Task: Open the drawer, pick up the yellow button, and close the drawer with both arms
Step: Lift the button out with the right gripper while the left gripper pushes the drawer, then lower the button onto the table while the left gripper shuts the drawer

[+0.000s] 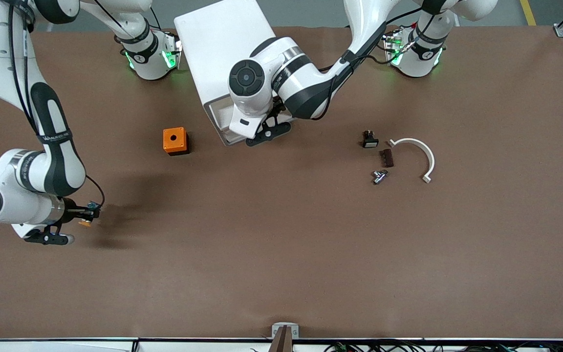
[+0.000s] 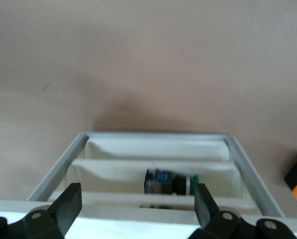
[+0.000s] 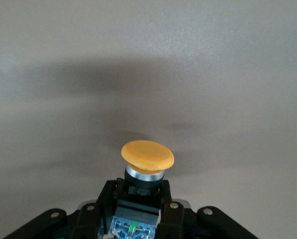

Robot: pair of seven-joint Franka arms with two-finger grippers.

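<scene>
The white cabinet [image 1: 220,46] stands between the arms' bases. Its drawer [image 1: 215,116] is pulled out toward the front camera and shows in the left wrist view [image 2: 158,135]. My left gripper [image 1: 268,134] is open over the drawer's inner part, its fingers [image 2: 71,204] spread wide with nothing between them. My right gripper [image 1: 83,211] is shut on the button [image 1: 86,223] and holds it just above the table at the right arm's end. In the right wrist view the button's orange cap [image 3: 147,155] sticks out past the right gripper [image 3: 141,191].
A green-capped push button [image 2: 171,183] lies in the open drawer. An orange cube [image 1: 175,141] stands beside the cabinet. Toward the left arm's end lie a small black-and-white part [image 1: 369,140], a brown piece [image 1: 386,158], a metal fitting [image 1: 379,176] and a white curved piece [image 1: 428,152].
</scene>
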